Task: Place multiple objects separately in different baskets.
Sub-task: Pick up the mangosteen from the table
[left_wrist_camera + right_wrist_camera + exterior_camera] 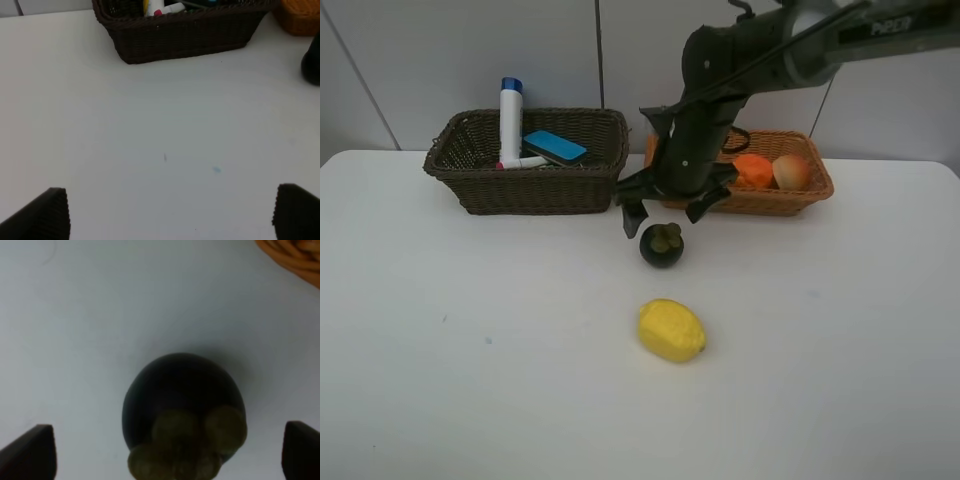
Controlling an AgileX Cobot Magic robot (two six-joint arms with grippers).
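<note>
The right arm (pixel 760 50) reached in from the upper right, wrist bent downward. The right gripper (pixel 666 218) hung with its 2 fingers spread wide, gripping nothing. The left gripper (pixel 167 215) was equally wide apart and empty.

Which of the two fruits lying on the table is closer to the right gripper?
The mangosteen, the dark round fruit: it sits centred just before the open right gripper. The yellow lemon lies farther off, toward the camera.
</note>
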